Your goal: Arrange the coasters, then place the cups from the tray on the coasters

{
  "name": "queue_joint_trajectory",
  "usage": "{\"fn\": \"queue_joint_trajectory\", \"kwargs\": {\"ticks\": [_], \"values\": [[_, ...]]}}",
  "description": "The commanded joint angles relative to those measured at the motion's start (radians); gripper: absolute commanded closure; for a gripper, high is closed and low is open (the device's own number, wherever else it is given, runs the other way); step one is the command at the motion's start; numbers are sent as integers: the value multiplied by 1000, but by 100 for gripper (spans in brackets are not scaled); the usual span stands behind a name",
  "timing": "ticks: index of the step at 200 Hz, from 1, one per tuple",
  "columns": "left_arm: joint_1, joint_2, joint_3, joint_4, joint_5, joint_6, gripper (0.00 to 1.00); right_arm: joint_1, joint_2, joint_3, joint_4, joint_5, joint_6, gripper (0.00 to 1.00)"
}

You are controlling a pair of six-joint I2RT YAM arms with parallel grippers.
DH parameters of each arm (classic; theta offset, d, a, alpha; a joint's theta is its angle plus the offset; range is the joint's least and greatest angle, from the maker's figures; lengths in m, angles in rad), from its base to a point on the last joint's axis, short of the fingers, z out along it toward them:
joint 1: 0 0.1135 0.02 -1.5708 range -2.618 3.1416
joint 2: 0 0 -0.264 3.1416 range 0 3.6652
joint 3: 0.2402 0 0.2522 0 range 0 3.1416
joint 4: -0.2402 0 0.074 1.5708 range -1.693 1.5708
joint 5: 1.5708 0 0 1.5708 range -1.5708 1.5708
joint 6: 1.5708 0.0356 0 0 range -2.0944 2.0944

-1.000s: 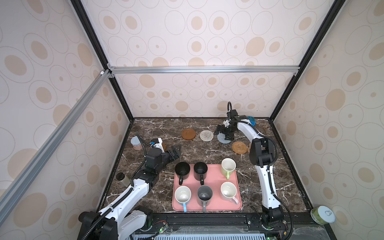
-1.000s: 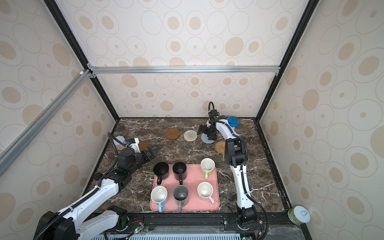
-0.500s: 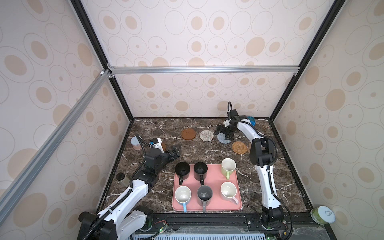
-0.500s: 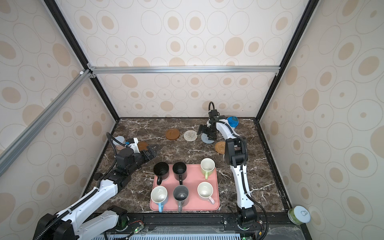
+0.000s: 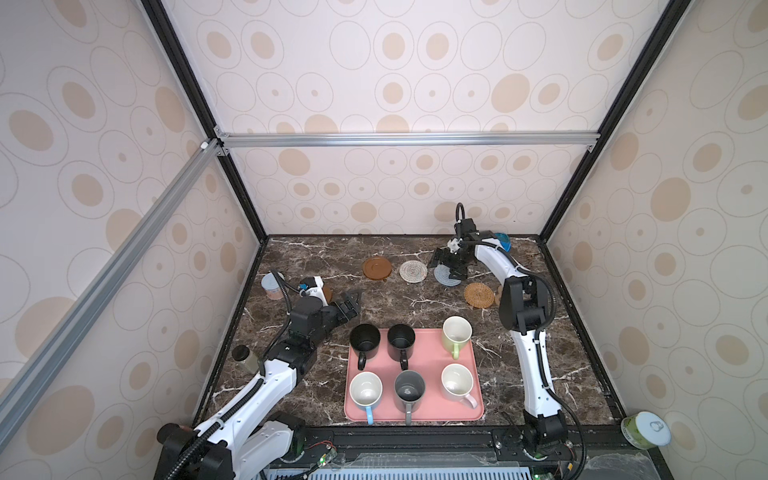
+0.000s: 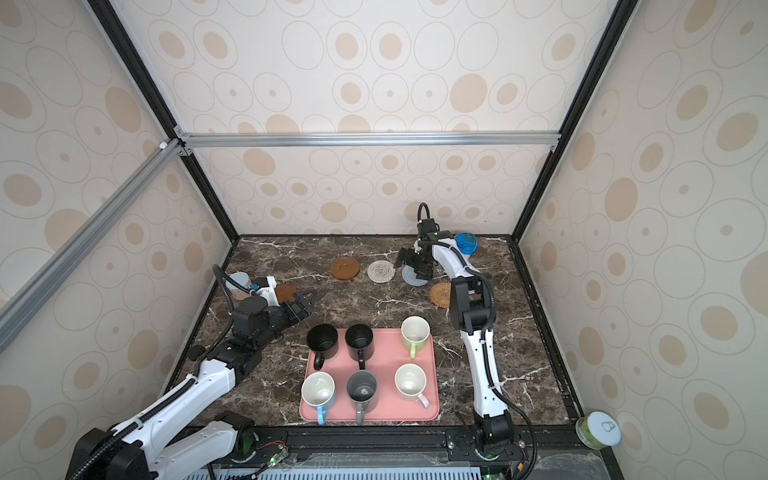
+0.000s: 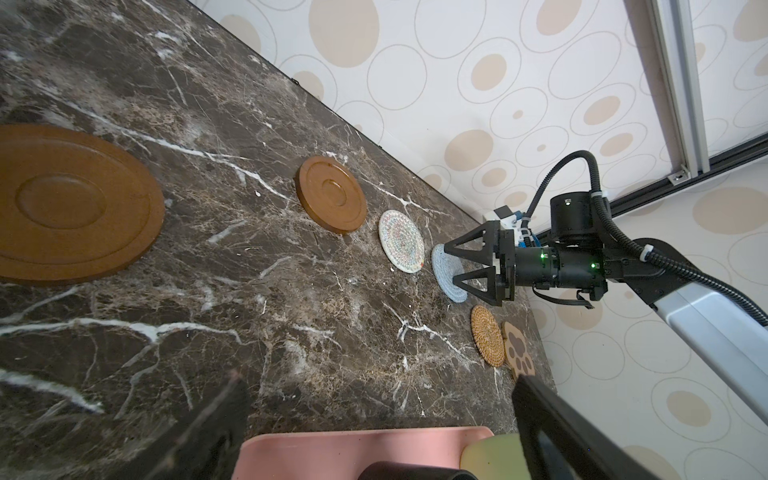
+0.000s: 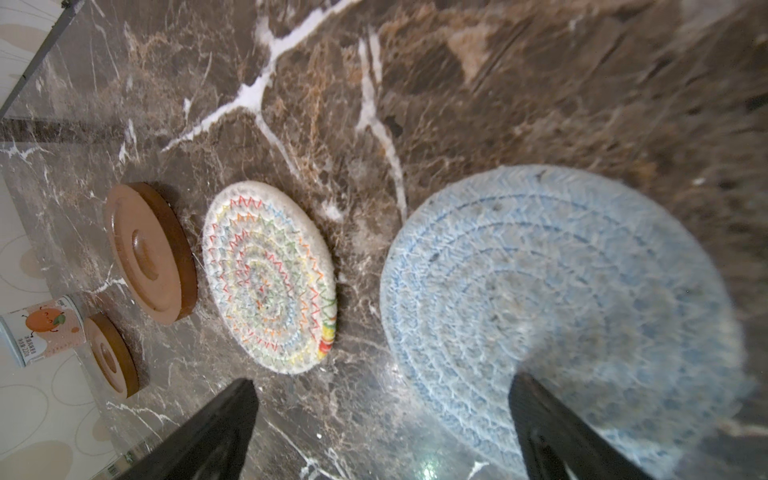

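Dark marble table between papered walls — the coaster stage of the task is in hand, and all six cups stand on the tray.

Along the far side three coasters lie flat in a left-to-right line: brown disc, white coaster, blue coaster. The right gripper hangs just over the blue coaster with its jaws wide apart and nothing between them. Whether a fingertip touches the weave I cannot tell. The left gripper, also spread and empty, hovers at the left, just beside the second disc.

Right of the line and nearer, the rattan coaster and paw coaster lie just beside each other, out of the row. In my judgement the next move calls for one of these to be pinched by its thin rim and brought into line — a low grasp close to the marble, with little to bite on.

The round coasters have no long axis and point nowhere, though the row itself runs left-right. The tray's long side runs left-right too. The cups stand upright, handles mostly toward the near edge.
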Motion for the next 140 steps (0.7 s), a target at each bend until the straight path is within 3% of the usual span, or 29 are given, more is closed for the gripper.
{"fn": "queue_joint_trajectory", "kwargs": {"ticks": [1,140], "values": [[5,-22,3,-7,-14,-6,0,-5,37,-13,-10,0,9,1],[5,-2,18,1,-1,-5,0,-13,-13,2,-27,-19,3,1]]}}
